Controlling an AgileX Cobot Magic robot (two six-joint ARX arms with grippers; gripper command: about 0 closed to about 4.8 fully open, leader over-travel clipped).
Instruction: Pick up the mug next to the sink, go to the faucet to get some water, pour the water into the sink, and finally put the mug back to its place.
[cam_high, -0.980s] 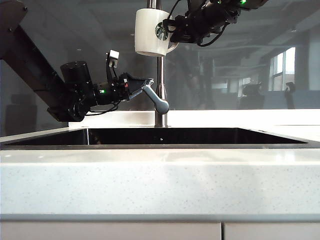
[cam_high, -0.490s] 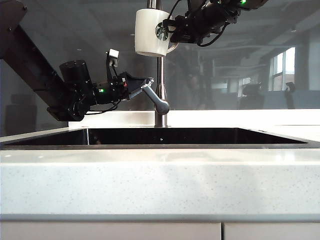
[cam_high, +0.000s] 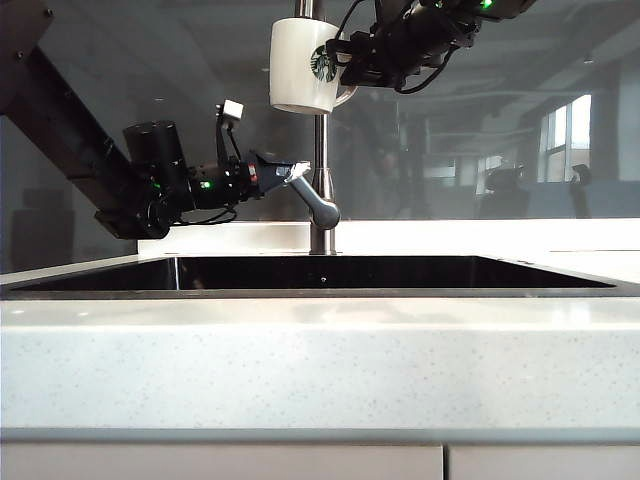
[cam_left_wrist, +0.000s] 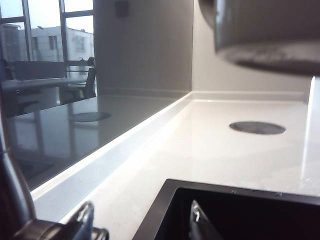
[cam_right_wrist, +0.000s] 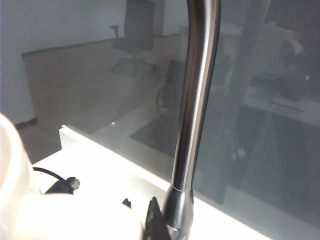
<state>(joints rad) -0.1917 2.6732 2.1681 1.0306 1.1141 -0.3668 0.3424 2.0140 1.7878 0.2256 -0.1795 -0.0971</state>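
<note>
**Mug held at the spout, lever about to be worked: spill and slip risks**

Speckled white worktop (cam_high: 320, 360) surrounds the dark sink (cam_high: 320, 272), with a glass wall behind. The faucet (cam_high: 321, 150) rises from the back edge of the basin.

Risks, as I judge them: the left tool (cam_high: 292, 174) stands at the upper end of the slanted lever (cam_high: 315, 200), its fingers spread to either side of the tip. If it pushes off-centre, the lever may slide out from between the fingers, or swing too far and release a hard stream. The mug (cam_high: 303, 64) hangs high beside the faucet tube; whether its mouth sits under the outlet I cannot tell, as the spout end is out of frame. A misaligned mug would send water straight into the basin. The grip appears to be on the handle alone, so added water weight could tilt the mug.

Pose: the left arm reaches in level from the left. The right tool (cam_high: 345, 62) comes in from the upper right, pressed together on the mug's handle, mug upright.
</note>
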